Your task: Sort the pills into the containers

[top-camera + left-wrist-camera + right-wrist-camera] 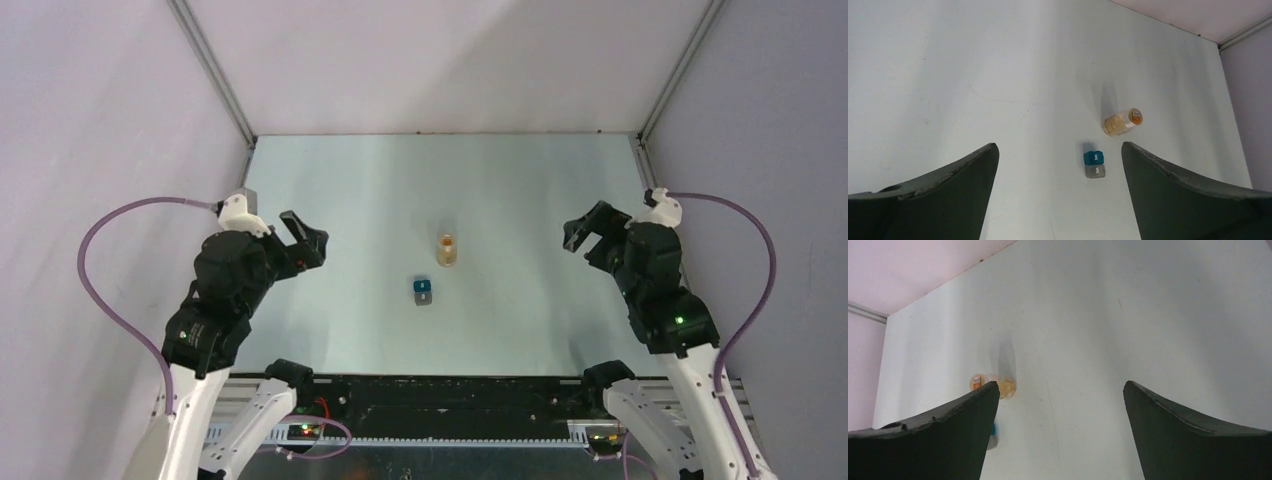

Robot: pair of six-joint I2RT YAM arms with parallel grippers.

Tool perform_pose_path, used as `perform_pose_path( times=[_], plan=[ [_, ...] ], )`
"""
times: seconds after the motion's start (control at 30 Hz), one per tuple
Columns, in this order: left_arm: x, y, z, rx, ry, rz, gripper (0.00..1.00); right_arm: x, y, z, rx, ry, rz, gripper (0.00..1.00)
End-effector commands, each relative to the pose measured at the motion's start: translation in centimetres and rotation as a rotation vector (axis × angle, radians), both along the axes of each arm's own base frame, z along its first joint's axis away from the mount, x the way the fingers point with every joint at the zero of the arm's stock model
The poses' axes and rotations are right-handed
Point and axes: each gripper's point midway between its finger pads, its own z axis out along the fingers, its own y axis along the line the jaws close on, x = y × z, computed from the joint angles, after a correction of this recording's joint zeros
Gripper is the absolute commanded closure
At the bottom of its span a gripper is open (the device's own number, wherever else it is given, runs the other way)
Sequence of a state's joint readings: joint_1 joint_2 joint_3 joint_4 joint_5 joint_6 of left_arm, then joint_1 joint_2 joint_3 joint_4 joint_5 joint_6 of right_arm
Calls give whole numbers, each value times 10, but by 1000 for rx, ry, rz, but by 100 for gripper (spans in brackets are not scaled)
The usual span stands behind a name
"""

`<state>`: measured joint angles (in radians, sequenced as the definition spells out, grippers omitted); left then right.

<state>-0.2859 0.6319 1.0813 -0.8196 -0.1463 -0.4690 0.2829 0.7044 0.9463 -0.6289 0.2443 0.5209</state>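
Teal-blue case (423, 290) sits in the middle, just near-side of a clear bottle (448, 250) of yellowish stuff (pills (1118, 124), presumably), left gripper (308, 240) and right gripper (585, 232) both hang wide open and empty well off to the sides, so nothing's started; next probably means reaching for that bottle.

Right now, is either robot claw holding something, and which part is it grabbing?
Nothing is held. The left claw and right claw are both open and empty, well apart from the pill bottle and the teal case.
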Motion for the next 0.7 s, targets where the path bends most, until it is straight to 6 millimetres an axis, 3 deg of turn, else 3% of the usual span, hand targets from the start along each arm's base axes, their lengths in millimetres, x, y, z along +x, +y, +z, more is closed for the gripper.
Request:
perform_pose_path(
  times=[0.0,0.2,0.3,0.4,0.57,0.67],
  plan=[
    [-3,-12,5,0,-21,-83,1,-23,-7,-21,-79,84,26,1],
    [-3,-46,5,-52,-97,-274,1,-39,9,-38,-76,135,114,3],
    [-1,-64,4,-104,-163,-363,0,-43,27,-49,-65,190,180,5],
    [4,-69,-2,-125,-171,-374,1,-42,46,-62,-81,241,230,6],
    [16,-70,-34,-139,-73,-339,1,-44,101,-85,-128,260,370,7],
    [25,-66,-56,-141,-5,-280,1,-44,146,-105,-171,271,424,8]
  ],
)
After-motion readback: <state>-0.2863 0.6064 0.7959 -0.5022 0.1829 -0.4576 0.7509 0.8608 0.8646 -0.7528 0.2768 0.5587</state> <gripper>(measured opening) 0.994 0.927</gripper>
